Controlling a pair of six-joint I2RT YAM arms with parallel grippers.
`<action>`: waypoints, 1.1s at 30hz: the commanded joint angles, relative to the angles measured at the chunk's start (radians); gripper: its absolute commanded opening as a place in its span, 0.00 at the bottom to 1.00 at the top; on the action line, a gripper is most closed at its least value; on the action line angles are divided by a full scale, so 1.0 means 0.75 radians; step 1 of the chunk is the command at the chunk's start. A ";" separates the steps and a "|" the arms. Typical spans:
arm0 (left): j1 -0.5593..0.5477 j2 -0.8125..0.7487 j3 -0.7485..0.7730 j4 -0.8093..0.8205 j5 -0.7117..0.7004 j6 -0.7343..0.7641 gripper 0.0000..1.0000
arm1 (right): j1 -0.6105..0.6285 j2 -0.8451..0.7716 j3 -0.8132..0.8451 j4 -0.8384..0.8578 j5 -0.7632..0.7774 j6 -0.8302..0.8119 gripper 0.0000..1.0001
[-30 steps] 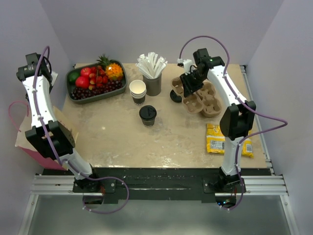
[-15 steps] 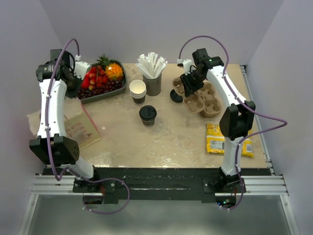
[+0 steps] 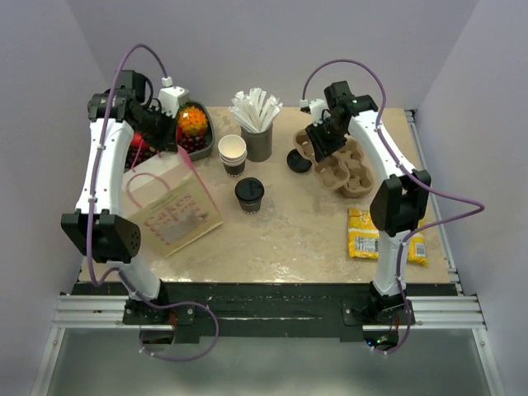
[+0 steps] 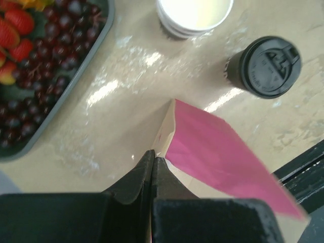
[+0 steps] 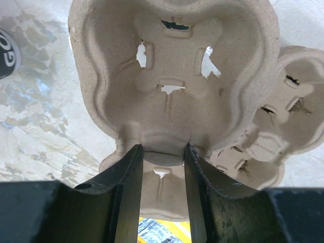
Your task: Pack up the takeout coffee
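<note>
The takeout coffee (image 3: 249, 194) stands upright with its lid on, in the open middle of the surface (image 3: 280, 239), and neither arm is touching it. Just behind it are the stack of lidless cups (image 3: 233, 153) and the straw holder (image 3: 258, 140). Anything coming in from the back risks clipping those first.

My biggest worry is the paper bag (image 3: 173, 219). The left tool (image 4: 153, 157) is pressed together on one thin top edge, and the rest of the bag slumps on the surface to the left of the coffee. A pinch that small lets the bag swing and twist. If I carry it toward the cup, a loose corner could sweep the cup over, and I would not trust that lid to hold in a spill. The bag's mouth looks collapsed too, so lowering a cup in now would probably catch the rim. The fruit tray (image 3: 203, 142) sits close under that arm, and the bag could drag against it.

The right tool (image 5: 162, 152) is partly spread and clamped across a lobe of the cup carrier (image 5: 172, 76), with a second carrier (image 3: 356, 177) beside it. Pulp tears easily at such a narrow hold, and the two may snag as they part. A loose black lid (image 3: 297, 162) lies near the carrier's path.

If both arms head for the centre together, they could meet over the cup.
</note>
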 commanded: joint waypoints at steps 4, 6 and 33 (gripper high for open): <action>-0.143 0.103 0.132 0.057 0.147 -0.053 0.00 | 0.011 0.017 0.078 0.025 0.065 -0.032 0.00; -0.152 0.118 0.132 0.064 0.136 -0.053 0.02 | 0.011 0.015 0.082 0.025 0.069 -0.034 0.00; 0.225 -0.400 -0.148 0.000 -0.103 0.339 0.82 | 0.062 0.003 0.084 0.021 -0.054 -0.016 0.00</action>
